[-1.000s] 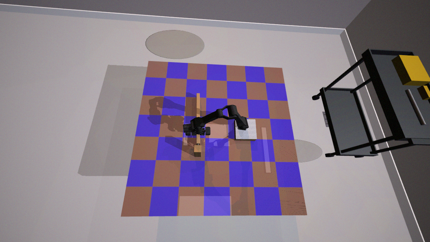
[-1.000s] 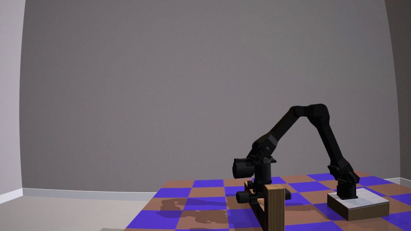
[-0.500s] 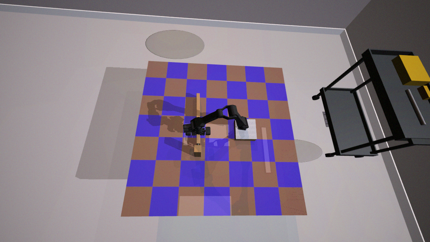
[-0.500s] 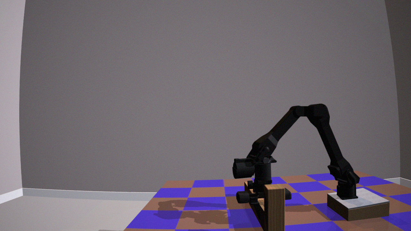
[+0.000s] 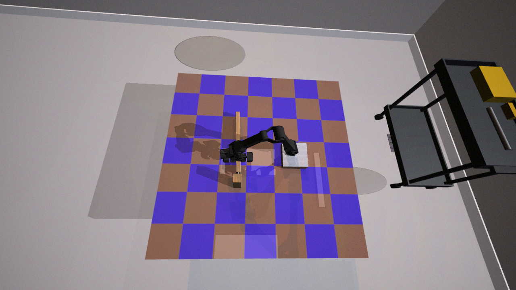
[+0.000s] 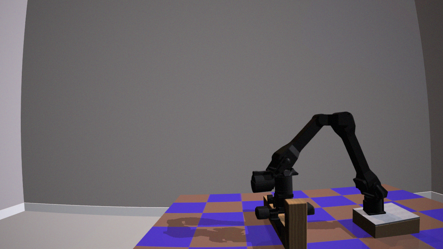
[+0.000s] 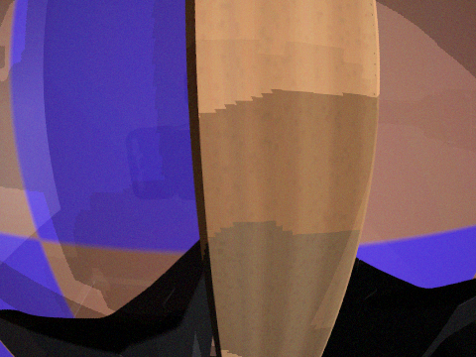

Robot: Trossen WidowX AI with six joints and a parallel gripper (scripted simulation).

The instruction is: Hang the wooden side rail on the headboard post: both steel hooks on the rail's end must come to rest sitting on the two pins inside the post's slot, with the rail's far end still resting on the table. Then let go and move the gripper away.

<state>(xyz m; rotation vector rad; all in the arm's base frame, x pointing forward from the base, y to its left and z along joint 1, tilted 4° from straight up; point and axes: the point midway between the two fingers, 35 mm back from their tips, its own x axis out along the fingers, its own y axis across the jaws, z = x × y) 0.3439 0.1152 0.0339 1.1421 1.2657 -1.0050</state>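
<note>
The wooden side rail [image 5: 237, 124] [image 7: 288, 149] runs lengthwise under the arm, its near end close to the headboard post. The post [image 5: 237, 181] [image 6: 295, 224] stands upright. A small dark piece of metal shows between rail and post in the top view. My gripper [image 5: 238, 158] [image 7: 254, 238] points down and is shut on the rail, with a black finger on each side in the wrist view. The post's slot, the pins and how the hooks sit are hidden or too small to tell. I cannot tell whether the rail's far end touches the table.
The arm's base stands on a white-topped block [image 5: 301, 158] [image 6: 396, 230] right of the rail. The table top [image 5: 230, 207] has blue and brown squares. A dark cart [image 5: 415, 151] with yellow boxes [image 5: 492, 82] stands off to the right, beyond the table.
</note>
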